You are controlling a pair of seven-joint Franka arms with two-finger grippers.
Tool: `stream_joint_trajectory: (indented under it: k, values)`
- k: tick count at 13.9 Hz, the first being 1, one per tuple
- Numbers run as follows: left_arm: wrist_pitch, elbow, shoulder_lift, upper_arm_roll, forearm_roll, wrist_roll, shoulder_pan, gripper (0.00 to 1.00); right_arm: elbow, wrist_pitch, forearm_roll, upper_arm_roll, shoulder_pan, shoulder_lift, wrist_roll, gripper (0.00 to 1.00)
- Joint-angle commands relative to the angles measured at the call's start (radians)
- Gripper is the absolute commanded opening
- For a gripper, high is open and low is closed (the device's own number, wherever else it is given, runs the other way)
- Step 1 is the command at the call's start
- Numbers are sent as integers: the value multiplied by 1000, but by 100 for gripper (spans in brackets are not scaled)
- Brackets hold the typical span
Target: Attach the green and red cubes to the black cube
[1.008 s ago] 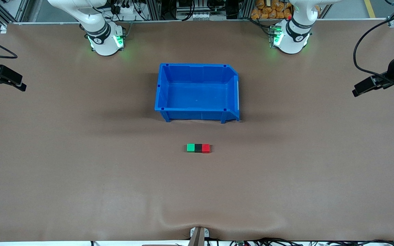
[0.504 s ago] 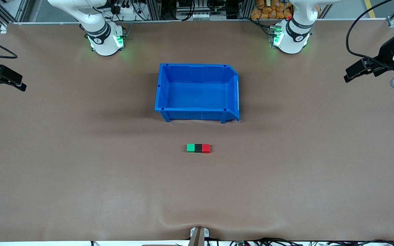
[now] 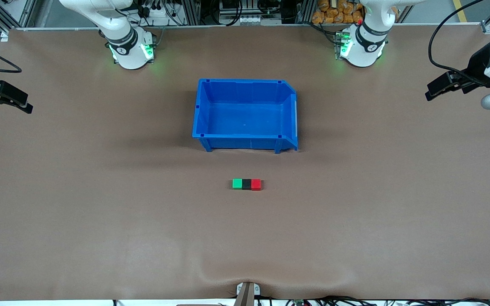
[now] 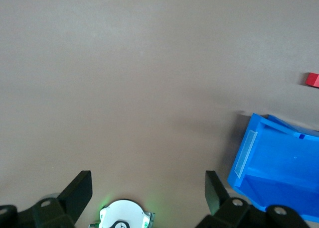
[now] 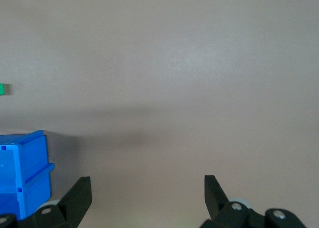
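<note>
**Three cubes joined in a row; both arms drawn off to the table's ends**

Change: over the last second the left gripper has moved toward the far edge and slightly inward at its own end of the table, sitting higher in the front view than it did. The right gripper has not shifted. The cubes have not moved either.

State of hands: both sets of fingers spread wide, nothing between them. Each wrist view shows bare brown mat in the gap.

Task things: green cube, black cube and red cube lie touching in one straight line, black in the middle, green toward the right arm's end, red toward the left arm's. The row is well apart from both grippers, roughly midway between them. The left wrist view catches only the red cube at the frame's edge; the right wrist view catches a sliver of the green.

Reading: the attachment looks done. The left arm's shift reads as clearing away, not as a fresh approach; the right arm waits.

Edges and room: the blue bin stands empty, farther from the front camera than the row, with a clear strip of table between them. Open mat lies from each gripper inward to the cubes. A slight wrinkle shows at the near table edge, well away from everything.
</note>
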Motion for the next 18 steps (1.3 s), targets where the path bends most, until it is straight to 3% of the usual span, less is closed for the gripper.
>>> stream_joint_trajectory:
  k: [1,12,15,18]
  values:
    - [-27,20,11,-4,-12,18,6,100,5,-2,0,3,1,-1,15,100]
    - [-92,37,14,6,9,15,14,100,5,-2,1,3,1,-1,15,100]
    - [-121,32,-4,-23,62,42,9,100,5,-2,1,3,1,-1,15,100]
    - [-71,-5,-41,-40,75,56,11,100,5,-2,1,3,3,-1,15,100]
